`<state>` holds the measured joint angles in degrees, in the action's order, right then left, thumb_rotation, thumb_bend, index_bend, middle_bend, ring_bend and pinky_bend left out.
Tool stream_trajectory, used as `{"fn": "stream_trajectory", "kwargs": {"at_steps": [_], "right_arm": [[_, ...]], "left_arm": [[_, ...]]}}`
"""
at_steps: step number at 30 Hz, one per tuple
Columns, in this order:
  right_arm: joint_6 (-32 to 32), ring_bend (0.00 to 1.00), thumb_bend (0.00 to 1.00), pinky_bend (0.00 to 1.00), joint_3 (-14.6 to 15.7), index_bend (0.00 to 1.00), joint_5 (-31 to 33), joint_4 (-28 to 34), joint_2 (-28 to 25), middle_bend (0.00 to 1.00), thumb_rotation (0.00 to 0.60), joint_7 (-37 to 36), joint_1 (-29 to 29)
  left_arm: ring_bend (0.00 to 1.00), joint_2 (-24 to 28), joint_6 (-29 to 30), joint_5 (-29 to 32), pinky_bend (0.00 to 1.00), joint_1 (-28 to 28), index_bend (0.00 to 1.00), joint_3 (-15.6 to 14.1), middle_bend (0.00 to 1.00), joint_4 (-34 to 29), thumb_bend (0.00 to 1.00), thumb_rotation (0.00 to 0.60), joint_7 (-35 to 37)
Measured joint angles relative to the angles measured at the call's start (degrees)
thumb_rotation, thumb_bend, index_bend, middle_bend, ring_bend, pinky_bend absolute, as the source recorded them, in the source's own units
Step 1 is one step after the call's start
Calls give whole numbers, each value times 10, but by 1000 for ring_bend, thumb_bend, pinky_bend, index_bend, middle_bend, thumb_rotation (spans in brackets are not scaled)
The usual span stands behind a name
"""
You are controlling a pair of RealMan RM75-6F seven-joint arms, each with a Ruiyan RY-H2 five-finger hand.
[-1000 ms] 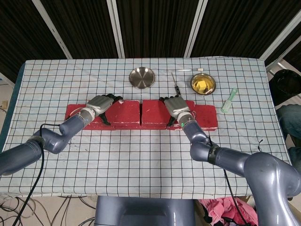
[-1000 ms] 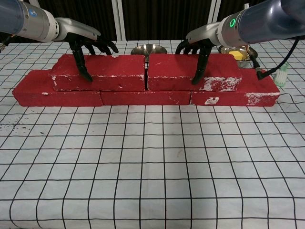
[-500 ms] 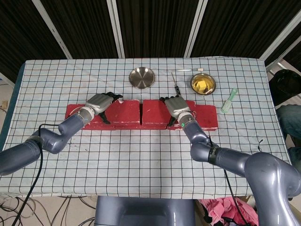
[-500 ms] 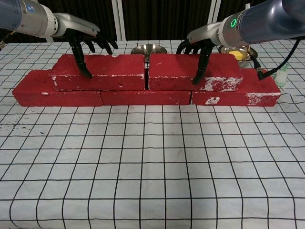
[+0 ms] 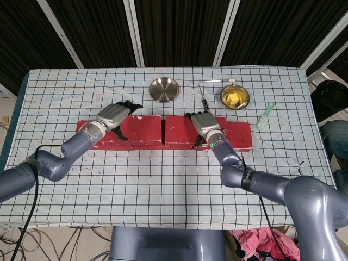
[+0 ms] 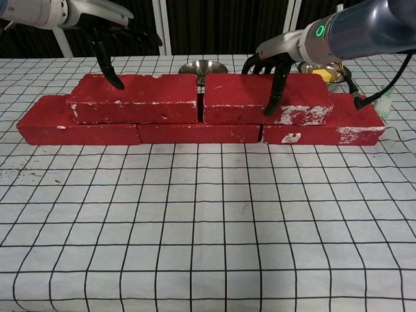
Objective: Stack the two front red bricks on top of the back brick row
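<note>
While two red bricks sit on the back row, the scene runs near to far:
Cloth: white checked cloth (image 6: pixel 208 227) covers the table, bare in front.
Back row: three red bricks (image 6: pixel 198 133) end to end.
Top bricks: left brick (image 6: pixel 133 99) and right brick (image 6: pixel 266 99) lie on the row, a narrow gap between.
Right hand (image 6: pixel 273 65): clamped on the right brick, thumb down its front face, fingers over the back.
Left hand (image 6: pixel 114 32): lifted, fingers apart, holding nothing, thumb tip near the left brick's top edge.
Behind: steel bowl (image 5: pixel 164 89), dish of yellow stuff (image 5: pixel 235 98), green brush (image 5: pixel 265 116), thin tool (image 5: pixel 203 98).
Room: dark panels with white struts.
</note>
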<state>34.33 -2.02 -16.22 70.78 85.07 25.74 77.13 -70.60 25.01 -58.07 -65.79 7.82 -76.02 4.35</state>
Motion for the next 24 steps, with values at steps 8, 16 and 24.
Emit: {"fn": "stream_trajectory", "kwargs": {"at_steps": [8,16,24], "right_arm": [[0,138,33,128,-8,150,-3,6,-6,219,600,-7,-2],[-4,137,33,128,-10,150,-4,6,-4,220,600,-7,0],[-4,137,33,128,-10,150,-2,0,3,220,600,-4,3]], "left_arm": [[2,74,96,2,86,36,46,4,92,-101,0,600,-40],[0,96,113,10,78,57,47,-4,91,-134,0,600,-63],[0,98,107,8,78,60,46,-2,91,-135,0,600,-61]]}}
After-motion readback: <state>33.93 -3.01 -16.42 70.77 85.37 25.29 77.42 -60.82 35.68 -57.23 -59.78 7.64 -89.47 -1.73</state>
